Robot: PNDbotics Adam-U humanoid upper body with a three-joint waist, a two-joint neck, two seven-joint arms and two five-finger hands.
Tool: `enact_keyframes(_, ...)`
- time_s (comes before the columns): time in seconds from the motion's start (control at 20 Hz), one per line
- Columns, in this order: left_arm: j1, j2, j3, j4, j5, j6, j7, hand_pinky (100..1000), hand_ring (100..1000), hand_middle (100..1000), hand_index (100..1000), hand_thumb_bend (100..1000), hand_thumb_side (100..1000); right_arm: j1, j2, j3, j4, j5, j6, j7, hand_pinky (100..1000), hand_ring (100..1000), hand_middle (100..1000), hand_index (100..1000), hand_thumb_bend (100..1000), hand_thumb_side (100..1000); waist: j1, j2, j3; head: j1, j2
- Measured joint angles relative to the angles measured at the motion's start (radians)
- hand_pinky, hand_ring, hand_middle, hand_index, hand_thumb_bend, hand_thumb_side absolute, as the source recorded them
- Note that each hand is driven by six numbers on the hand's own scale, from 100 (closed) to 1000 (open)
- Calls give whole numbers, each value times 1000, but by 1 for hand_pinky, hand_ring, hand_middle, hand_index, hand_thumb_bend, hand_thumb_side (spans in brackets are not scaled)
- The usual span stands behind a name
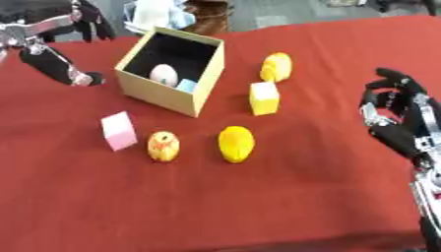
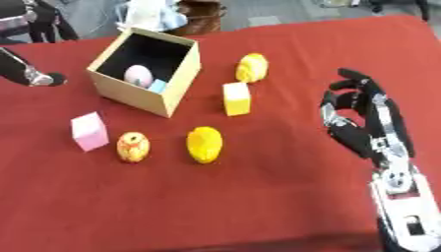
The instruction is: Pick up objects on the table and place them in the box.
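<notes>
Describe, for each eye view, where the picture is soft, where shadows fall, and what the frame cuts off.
Left eye view: soft all over; the box interior is dark, dimming the pale egg shape inside; the yellow block casts a faint shadow on the red cloth. Right eye view: equally soft; the left robot hand is cut by the frame edge, the right robot hand shows whole.

Left hand [image 1: 60, 54] cut by the frame edge, fingers perhaps relaxed

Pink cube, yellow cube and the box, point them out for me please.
pink cube [image 1: 118, 130]: left eye view, front face.
yellow cube [image 1: 265, 98]: left eye view, front face.
box [image 1: 158, 93]: left eye view, outer front wall.
</notes>
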Motion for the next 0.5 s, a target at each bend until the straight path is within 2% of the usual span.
enact_keyframes(0.1, 31, 21, -19, 4, 20, -7, -20, 716, 657, 700, 801, 620, 243, -2, 0, 0, 0, 0, 0, 0, 625, 569, 647, 849, 100, 253, 0, 0, 7, -2, -1)
enact_keyframes(0.25, 91, 40, -82, 38, 35, -28, -64, 717, 658, 702, 803, 625, 243, -6, 0, 0, 0, 0, 0, 0, 625, 569, 647, 849, 100, 253, 0, 0, 6, -2, -1)
enact_keyframes(0.35, 95, 40, -117, 48, 39, -25, -97, 717, 658, 702, 803, 625, 243, -6, 0, 0, 0, 0, 0, 0, 625, 569, 647, 849, 100, 253, 0, 0, 6, -2, -1)
enact_keyframes(0.5, 95, 40, -132, 49, 49, -10, -141, 717, 658, 702, 803, 625, 243, -5, 0, 0, 0, 0, 0, 0, 625, 569, 647, 849, 100, 253, 0, 0, 7, -3, -1)
